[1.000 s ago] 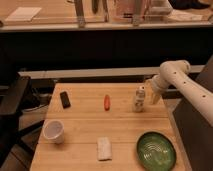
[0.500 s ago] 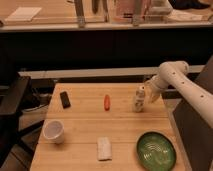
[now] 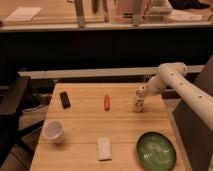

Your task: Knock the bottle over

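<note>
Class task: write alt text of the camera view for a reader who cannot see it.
A white robot arm's gripper is at an upright bottle on a wooden table, which also holds a carrot, white cup and green plate.

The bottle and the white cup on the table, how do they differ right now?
The bottle stands at the table's far right, with the gripper right at it; the cup sits alone at the near left. The bottle is narrow, capped and labelled; the cup is wide, open-topped and plain white. The bottle looks slightly taller than the cup. Both are pale and upright on the table.
</note>
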Controlling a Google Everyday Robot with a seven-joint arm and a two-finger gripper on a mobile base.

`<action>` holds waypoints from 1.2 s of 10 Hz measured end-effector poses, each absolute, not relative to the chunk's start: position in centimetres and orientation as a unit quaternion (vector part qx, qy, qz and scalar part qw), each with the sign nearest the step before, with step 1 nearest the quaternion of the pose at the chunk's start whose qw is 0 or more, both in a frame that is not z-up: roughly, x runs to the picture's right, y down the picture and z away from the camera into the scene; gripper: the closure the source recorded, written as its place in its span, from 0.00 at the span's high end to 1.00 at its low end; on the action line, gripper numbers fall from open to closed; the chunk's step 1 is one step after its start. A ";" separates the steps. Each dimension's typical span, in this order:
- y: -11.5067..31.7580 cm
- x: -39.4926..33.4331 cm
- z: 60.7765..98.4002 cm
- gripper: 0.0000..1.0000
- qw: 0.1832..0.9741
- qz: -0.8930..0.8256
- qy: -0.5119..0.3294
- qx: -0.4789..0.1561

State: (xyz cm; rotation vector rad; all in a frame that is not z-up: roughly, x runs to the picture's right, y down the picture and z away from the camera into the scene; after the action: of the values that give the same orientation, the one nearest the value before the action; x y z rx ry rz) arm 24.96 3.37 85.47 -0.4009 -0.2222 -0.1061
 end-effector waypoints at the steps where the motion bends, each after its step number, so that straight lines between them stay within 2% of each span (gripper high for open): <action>1: 3.4 23.7 85.2 0.01 0.972 -0.061 -0.115 -0.197; 4: 4.6 22.5 83.9 0.01 0.970 -0.081 -0.124 -0.192; 12: 4.4 16.8 83.2 0.01 0.963 -0.126 -0.144 -0.188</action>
State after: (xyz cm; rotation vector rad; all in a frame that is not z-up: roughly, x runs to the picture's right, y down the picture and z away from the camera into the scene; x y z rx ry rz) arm 16.79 4.36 83.18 -0.3812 -0.2909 -0.2558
